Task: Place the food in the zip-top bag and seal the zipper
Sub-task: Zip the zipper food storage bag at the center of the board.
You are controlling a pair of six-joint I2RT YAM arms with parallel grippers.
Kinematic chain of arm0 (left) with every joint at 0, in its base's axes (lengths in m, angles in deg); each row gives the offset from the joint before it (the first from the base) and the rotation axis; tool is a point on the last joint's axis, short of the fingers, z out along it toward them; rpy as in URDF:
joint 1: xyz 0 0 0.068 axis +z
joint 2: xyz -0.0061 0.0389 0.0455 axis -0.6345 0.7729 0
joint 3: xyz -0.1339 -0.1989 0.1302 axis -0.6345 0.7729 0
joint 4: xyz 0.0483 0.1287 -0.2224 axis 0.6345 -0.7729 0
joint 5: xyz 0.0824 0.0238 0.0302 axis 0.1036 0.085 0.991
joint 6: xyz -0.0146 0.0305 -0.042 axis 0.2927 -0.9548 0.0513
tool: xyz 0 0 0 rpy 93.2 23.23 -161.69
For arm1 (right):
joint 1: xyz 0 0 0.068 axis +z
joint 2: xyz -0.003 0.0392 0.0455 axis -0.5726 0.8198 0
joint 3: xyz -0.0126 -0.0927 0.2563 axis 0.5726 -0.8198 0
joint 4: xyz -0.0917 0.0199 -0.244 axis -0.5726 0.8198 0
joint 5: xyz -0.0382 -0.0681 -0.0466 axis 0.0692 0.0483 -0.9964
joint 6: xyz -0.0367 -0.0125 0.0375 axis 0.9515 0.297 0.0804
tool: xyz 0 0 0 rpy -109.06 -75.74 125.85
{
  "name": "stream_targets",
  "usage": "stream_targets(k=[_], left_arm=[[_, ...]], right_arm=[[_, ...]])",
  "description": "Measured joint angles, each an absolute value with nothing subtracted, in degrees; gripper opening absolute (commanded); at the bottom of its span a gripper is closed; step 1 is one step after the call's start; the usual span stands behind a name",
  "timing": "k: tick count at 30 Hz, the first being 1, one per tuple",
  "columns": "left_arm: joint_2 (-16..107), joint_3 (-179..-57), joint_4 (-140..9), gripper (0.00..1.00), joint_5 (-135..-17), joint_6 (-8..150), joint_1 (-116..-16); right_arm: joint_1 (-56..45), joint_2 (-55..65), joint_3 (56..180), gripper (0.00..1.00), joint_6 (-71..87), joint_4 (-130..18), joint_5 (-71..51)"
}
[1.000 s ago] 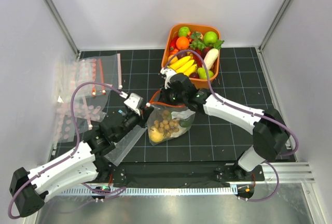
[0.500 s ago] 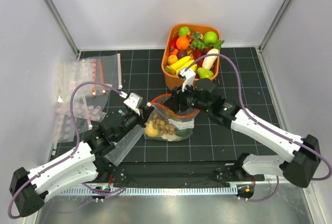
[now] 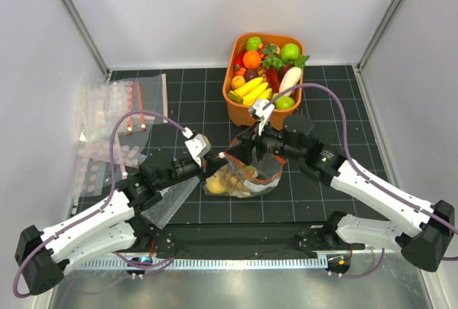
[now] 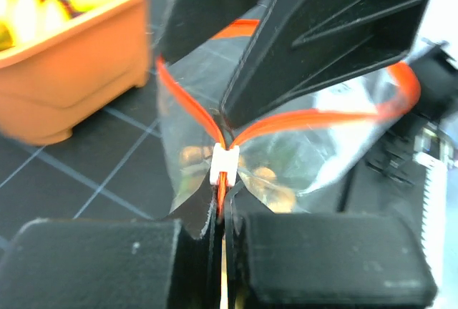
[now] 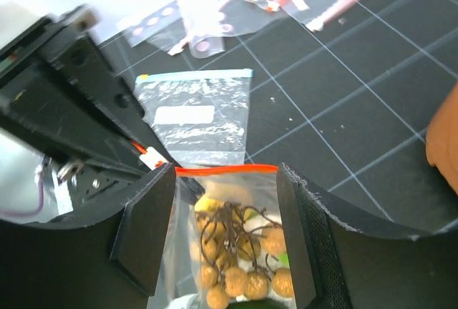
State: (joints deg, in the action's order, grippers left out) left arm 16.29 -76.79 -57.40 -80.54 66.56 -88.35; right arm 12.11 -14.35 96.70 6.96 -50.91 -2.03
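left end effector (image 4: 222, 205) pinching zipper (image 4: 315, 117) end, food (image 4: 268, 175) partly hidden — blurred

The basket (image 3: 227, 87) stands just behind the bag (image 3: 236, 180), so there is little room between them. The left gripper (image 3: 217, 157) is clamped on the bag's left corner. The right gripper (image 3: 252, 159), jaws spread, straddles its mouth, blocking the way in from above. Spare bags (image 3: 114, 119) clutter the left side, while the mat (image 3: 358, 94) right of the basket lies bare.
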Motion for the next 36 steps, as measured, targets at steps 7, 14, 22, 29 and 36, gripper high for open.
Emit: stream_targets(k=[7, 14, 22, 29, 36], left_arm=[[17.08, -78.54, -59.48, 0.01, -88.93, 66.25, -88.37], [16.12, -78.54, -60.72, 0.00, -90.48, 66.45, -88.37], [16.01, -78.54, -60.92, 0.00, -90.75, 66.69, -88.37], [15.55, -78.54, -61.33, 0.00, -90.59, 66.69, -88.16], [8.91, -75.94, -60.48, 0.00, -85.54, 67.26, -88.81]], right_arm=[[12.49, -16.60, 95.04, 0.62, 12.84, -52.75, 6.43], [12.51, -17.28, 93.40, 0.58, 16.38, -55.46, 12.29], [12.64, -14.68, 93.51, 0.42, 17.96, -55.28, 19.02], [12.68, -13.76, 93.89, 0.01, 17.69, -54.45, 20.70], [13.58, -14.57, 93.89, 0.01, 16.80, -56.18, 18.93]])
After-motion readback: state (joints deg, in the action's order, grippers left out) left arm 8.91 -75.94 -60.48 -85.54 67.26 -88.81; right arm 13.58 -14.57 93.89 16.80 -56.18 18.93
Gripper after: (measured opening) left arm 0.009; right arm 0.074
